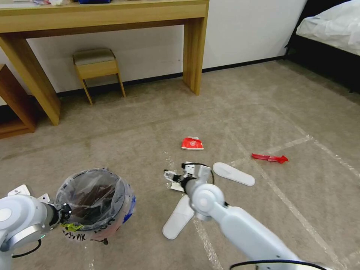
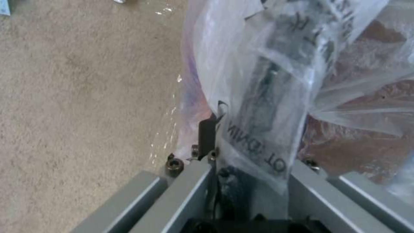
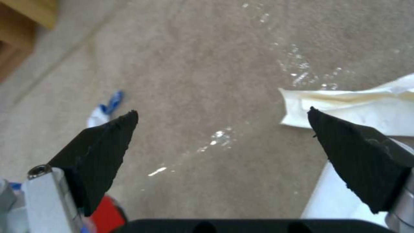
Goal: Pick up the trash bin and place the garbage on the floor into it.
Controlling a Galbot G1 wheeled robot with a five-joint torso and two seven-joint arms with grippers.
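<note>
The trash bin (image 1: 93, 202), lined with a clear crinkled bag, hangs low over the carpet at the lower left. My left gripper (image 1: 64, 214) is shut on its near rim, and in the left wrist view the gripper (image 2: 248, 126) pinches bag and rim (image 2: 276, 48). My right gripper (image 1: 170, 176) (image 3: 222, 129) hovers open just above the floor (image 1: 150, 123), right beside crumpled beige paper (image 1: 176, 186) (image 3: 358, 100). Two white slipper soles (image 1: 233, 173) (image 1: 179, 217) lie by the right arm. A squashed red carton (image 1: 192, 143) and a red wrapper (image 1: 270, 158) lie farther off.
A wooden desk (image 1: 112, 15) and a small stool (image 1: 96, 67) stand against the far wall, with a low wooden shelf (image 1: 15, 105) at the left. A bed (image 1: 333, 33) fills the far right corner. A blue and white scrap (image 3: 108, 106) lies on the carpet.
</note>
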